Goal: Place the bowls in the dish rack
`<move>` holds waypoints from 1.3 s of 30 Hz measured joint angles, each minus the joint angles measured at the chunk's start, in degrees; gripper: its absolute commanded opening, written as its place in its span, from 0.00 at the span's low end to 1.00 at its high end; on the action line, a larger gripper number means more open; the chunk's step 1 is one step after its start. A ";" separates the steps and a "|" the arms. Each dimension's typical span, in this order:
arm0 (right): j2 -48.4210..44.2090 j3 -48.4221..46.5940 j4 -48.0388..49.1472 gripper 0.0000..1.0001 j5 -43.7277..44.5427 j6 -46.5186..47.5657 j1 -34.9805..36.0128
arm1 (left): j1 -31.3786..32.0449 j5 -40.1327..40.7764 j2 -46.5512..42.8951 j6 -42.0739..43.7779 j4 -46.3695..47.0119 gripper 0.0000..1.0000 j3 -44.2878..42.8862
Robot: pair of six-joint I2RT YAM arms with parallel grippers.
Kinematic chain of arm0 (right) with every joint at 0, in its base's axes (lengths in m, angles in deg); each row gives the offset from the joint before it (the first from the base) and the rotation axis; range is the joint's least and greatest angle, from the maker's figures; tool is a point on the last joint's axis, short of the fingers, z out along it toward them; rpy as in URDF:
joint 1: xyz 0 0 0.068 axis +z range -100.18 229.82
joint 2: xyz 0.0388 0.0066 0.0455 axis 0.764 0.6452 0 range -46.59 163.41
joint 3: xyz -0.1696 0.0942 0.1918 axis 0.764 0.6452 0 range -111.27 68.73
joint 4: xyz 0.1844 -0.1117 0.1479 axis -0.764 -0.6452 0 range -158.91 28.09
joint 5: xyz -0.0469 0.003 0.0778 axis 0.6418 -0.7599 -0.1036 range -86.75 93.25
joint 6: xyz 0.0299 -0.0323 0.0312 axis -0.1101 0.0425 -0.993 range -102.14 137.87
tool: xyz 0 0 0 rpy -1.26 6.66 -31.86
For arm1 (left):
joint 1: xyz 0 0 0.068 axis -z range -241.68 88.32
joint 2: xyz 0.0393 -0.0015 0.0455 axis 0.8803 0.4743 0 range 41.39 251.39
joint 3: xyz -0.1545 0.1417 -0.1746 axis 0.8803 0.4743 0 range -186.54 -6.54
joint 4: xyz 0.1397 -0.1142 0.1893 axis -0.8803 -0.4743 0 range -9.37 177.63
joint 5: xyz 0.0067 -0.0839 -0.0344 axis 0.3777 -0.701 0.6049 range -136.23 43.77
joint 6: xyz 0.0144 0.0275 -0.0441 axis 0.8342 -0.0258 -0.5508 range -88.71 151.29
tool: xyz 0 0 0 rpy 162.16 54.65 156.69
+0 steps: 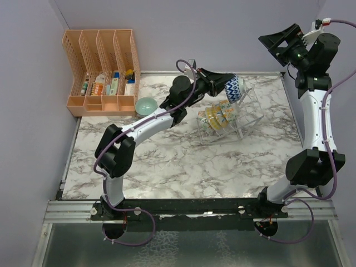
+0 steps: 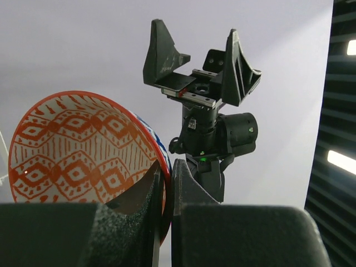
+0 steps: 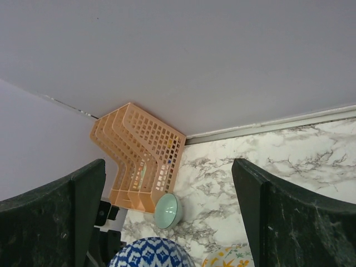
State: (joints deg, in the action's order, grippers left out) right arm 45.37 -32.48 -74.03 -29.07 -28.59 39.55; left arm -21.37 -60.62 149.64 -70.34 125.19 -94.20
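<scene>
A grey-veined marble table [image 1: 167, 161] is being enclosed by pale lilac walls [image 1: 194, 33]. A red-patterned bowl [image 2: 78, 150] is being clamped at its rim by the left gripper [image 2: 166, 189]. Just below that gripper, floral bowls [image 1: 219, 117] are being held upright in the dish rack [image 1: 248, 108]. Back toward its arm, a teal bowl [image 1: 146, 105] is sitting beside an orange organizer [image 1: 103, 72]. The right gripper [image 1: 280, 38] is being held high, jaws apart.

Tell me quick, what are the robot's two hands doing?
Left gripper: closed on the round red-patterned ceramic bowl.
Right gripper: open, holding nothing.
</scene>
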 measured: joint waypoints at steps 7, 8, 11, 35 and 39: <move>-0.85 0.90 0.26 0.96 -0.85 -0.04 -0.35 | 3.65 4.57 0.68 -2.51 -2.47 0.00 0.00; -0.90 0.94 0.28 0.96 -1.05 -0.04 -0.37 | 3.89 5.38 0.96 -2.84 -2.80 0.00 0.00; -0.94 1.01 0.42 0.96 -1.64 -0.13 -0.37 | 4.17 7.63 2.23 -3.45 -2.99 0.00 -0.09; -1.01 1.11 1.07 0.96 -3.56 -0.24 -1.07 | 5.60 12.35 12.22 -8.72 -4.61 0.00 -8.17; -0.98 1.11 1.07 0.96 -3.76 -0.24 -1.09 | 5.55 12.48 12.72 -8.87 -4.61 0.00 -8.15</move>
State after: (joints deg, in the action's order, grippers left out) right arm 44.39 -31.36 -72.96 -32.83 -28.83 38.46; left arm -15.82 -48.14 162.36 -79.21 120.58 -102.35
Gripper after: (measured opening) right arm 0.955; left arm 0.068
